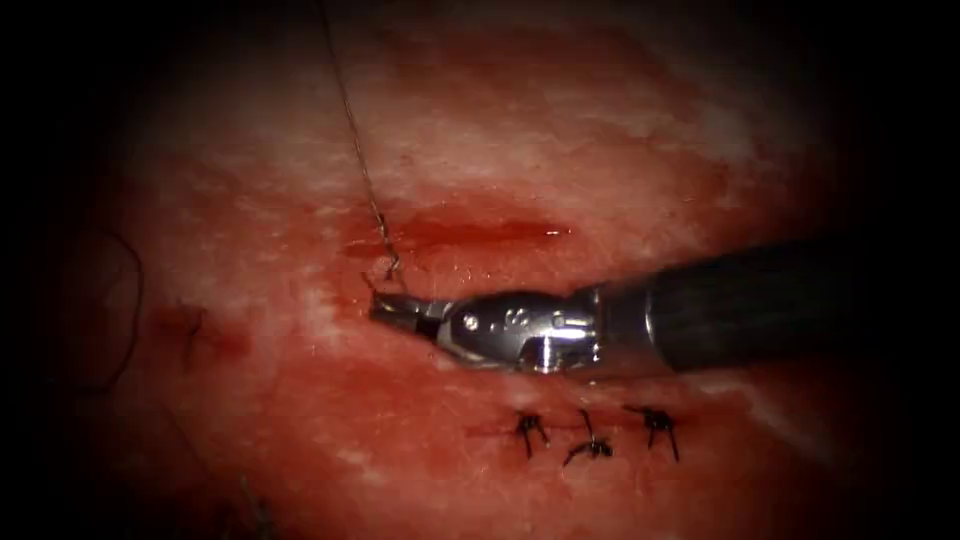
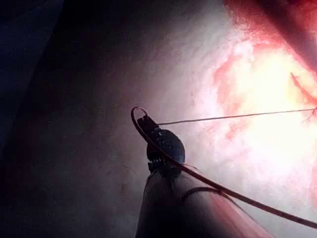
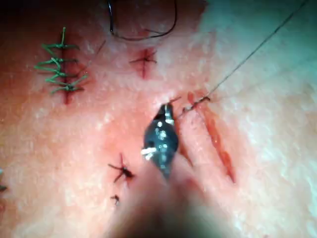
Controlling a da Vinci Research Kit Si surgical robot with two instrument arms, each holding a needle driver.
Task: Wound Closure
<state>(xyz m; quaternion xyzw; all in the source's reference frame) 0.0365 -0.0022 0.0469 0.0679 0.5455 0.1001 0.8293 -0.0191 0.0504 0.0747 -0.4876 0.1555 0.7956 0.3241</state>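
My right tool [image 1: 400,310] grips the thread [image 1: 360,165] at the open cut [image 1: 470,232] — three knots [image 1: 590,435] done, this cut unclosed — my left tool [image 2: 148,121] pinches thread too.

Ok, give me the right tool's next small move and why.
Probably ease the right tool away from the cut to snug the thread: its jaws look shut on it there, and the strand to the left tool is taut.

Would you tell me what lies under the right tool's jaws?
The right tool's jaws rest on red, wet tissue where dark thread enters it; whatever they grip is hidden.
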